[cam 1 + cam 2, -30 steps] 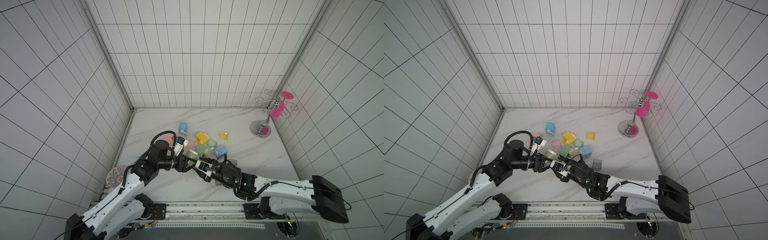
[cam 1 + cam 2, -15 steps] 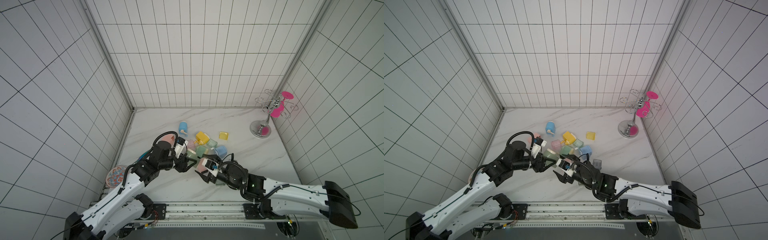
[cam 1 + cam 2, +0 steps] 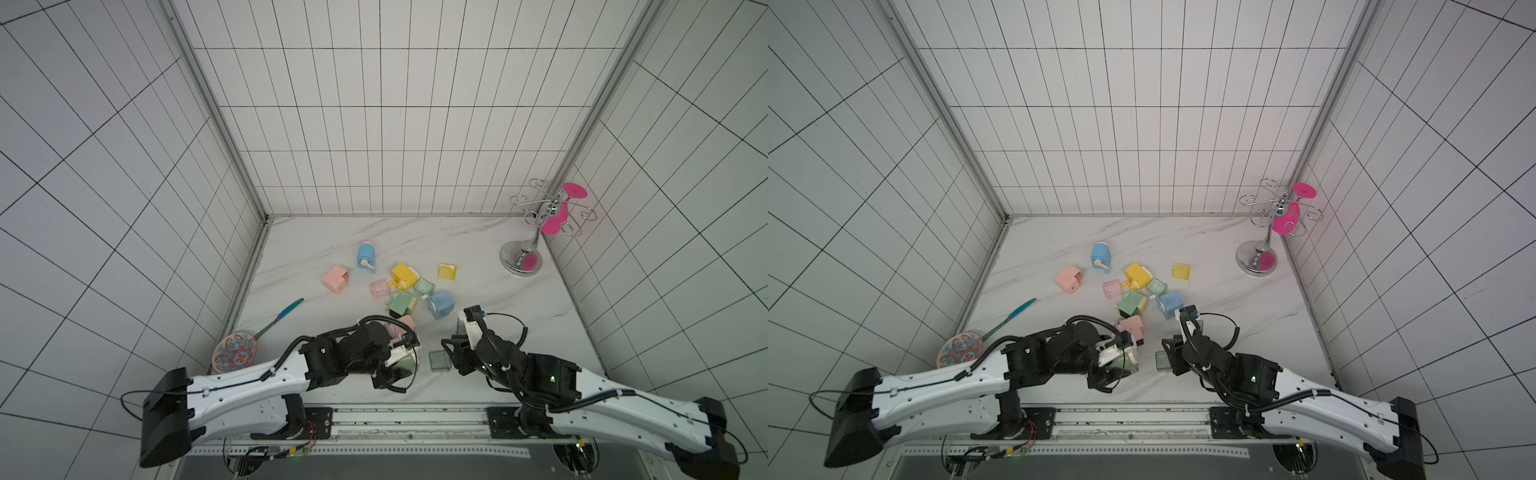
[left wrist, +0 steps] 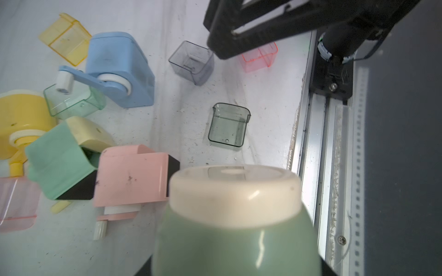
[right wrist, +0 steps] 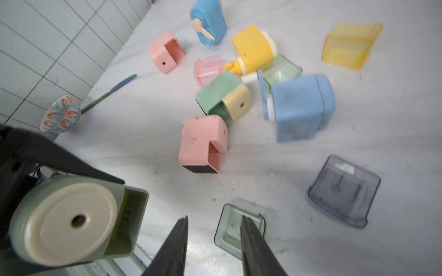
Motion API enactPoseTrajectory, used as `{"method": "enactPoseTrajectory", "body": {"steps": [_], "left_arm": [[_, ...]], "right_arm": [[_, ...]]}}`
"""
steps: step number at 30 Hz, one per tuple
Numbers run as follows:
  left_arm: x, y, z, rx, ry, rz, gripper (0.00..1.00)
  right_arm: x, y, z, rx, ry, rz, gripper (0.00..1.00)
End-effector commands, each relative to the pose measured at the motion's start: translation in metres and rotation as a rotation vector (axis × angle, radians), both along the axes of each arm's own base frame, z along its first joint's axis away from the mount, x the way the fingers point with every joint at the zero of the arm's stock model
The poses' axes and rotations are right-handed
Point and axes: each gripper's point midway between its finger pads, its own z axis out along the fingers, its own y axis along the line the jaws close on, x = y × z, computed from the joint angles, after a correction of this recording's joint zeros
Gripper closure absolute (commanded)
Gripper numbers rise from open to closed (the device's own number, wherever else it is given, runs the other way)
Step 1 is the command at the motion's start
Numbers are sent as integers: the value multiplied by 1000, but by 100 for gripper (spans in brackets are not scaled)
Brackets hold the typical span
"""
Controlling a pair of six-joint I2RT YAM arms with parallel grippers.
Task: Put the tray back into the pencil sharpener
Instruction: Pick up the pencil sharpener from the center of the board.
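Tray [image 5: 229, 229] looks light, stiff, slick: pinch 2 thin walls with the empty, part-open right gripper [image 5: 214, 217] while the left gripper [image 3: 397, 365] clamps the sharpener [image 5: 71, 219].

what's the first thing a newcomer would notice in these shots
A jumble of pastel sharpeners and clear trays across the marble table catches the eye first. Near the front edge the left hand grips a sage sharpener with its slot empty, and a green-tinted tray lies loose by the open right hand. A pink glass hangs on the chrome rack at the far right.
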Motion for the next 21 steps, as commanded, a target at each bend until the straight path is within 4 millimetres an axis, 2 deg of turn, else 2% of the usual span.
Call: {"method": "enactPoseTrajectory", "body": {"steps": [1, 6, 9, 14, 21], "left_arm": [[3, -11, -10, 67, -109, -72, 97], [5, -21, -35, 198, -144, -123, 98], [9, -28, -42, 233, -151, -133, 98], [17, -35, -47, 231, -175, -105, 97], [25, -45, -42, 154, -172, -62, 91]], "right_arm": [[-13, -24, -30, -2, 203, -138, 67], [-10, -25, -42, 15, 270, -154, 68], [-8, -17, -45, 50, 306, -128, 68], [-7, -6, -58, 74, 361, -107, 68], [-4, -4, -77, 101, 420, -112, 68]]}}
